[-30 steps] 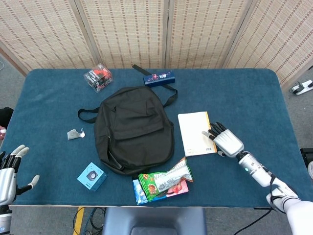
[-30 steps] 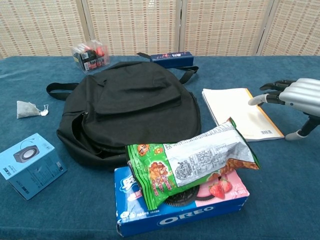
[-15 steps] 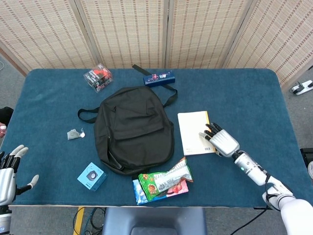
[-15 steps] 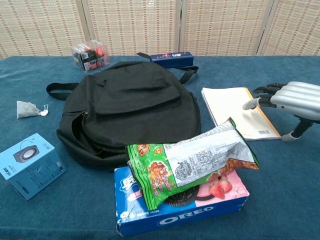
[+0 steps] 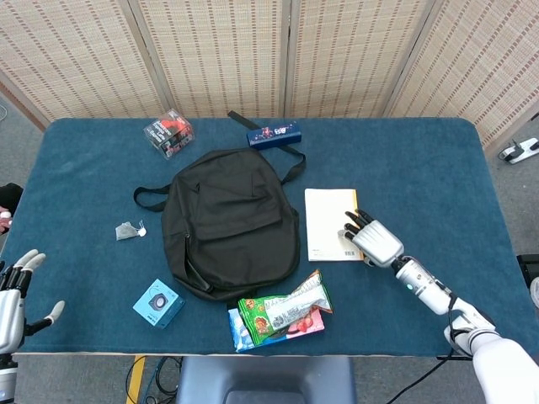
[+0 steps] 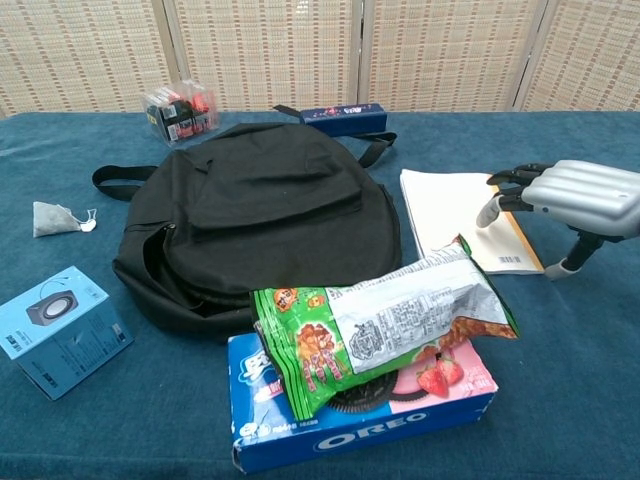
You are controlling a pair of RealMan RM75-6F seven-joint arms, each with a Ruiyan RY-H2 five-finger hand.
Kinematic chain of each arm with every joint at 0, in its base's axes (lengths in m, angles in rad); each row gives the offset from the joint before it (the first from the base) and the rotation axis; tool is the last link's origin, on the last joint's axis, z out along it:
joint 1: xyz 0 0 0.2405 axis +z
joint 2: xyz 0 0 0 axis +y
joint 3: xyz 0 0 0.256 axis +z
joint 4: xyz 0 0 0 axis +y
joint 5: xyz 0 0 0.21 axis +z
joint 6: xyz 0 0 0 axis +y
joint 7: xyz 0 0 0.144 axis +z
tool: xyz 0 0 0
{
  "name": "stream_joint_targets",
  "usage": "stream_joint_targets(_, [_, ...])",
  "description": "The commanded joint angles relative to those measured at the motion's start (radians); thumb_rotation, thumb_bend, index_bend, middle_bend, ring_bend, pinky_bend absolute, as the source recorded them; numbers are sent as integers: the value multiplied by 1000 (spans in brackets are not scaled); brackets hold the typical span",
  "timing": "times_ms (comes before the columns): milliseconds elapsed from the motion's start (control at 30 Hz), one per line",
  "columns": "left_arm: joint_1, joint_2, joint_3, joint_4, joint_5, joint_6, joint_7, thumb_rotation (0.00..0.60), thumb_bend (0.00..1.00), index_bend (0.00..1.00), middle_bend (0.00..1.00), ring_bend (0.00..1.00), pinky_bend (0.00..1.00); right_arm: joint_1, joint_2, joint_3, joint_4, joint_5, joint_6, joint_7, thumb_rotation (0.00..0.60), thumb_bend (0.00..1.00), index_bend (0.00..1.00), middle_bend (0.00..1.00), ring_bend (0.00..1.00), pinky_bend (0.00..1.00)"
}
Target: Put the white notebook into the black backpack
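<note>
The white notebook [image 5: 327, 222] [image 6: 448, 212] lies flat on the blue table, just right of the black backpack [image 5: 229, 220] [image 6: 265, 215]. The backpack lies flat with its straps at the far end. My right hand [image 5: 373, 239] [image 6: 570, 196] is palm down at the notebook's right edge. Its fingers are half closed, reach over the orange spine and rest on the cover, holding nothing. My left hand [image 5: 13, 300] hovers open off the table's near-left corner, far from both objects, and shows only in the head view.
An Oreo box [image 6: 360, 415] with a green snack bag [image 6: 385, 325] on top sits at the near edge, just in front of the notebook. A light blue box [image 5: 157, 303], a tea bag [image 5: 128, 231], a clear case [image 5: 168, 132] and a dark blue box [image 5: 274, 134] surround the backpack.
My right hand has moved left onto the notebook's right edge, and the notebook has slid a little left toward the backpack. The left hand has barely moved.
</note>
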Motion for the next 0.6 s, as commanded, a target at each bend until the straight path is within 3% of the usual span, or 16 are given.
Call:
stream_joint_targets(33, [1, 1, 1, -1, 1, 0, 0, 600, 234, 197, 122, 142, 0, 6, 3, -2, -3, 2, -3, 8, 600, 514, 270, 288, 76, 95])
stream_joint_targets(600, [2, 8, 2, -2, 5, -1, -7, 600, 234, 197, 123, 142, 0, 26, -8, 10, -8, 25, 4, 8, 600, 531, 278, 300, 97, 95])
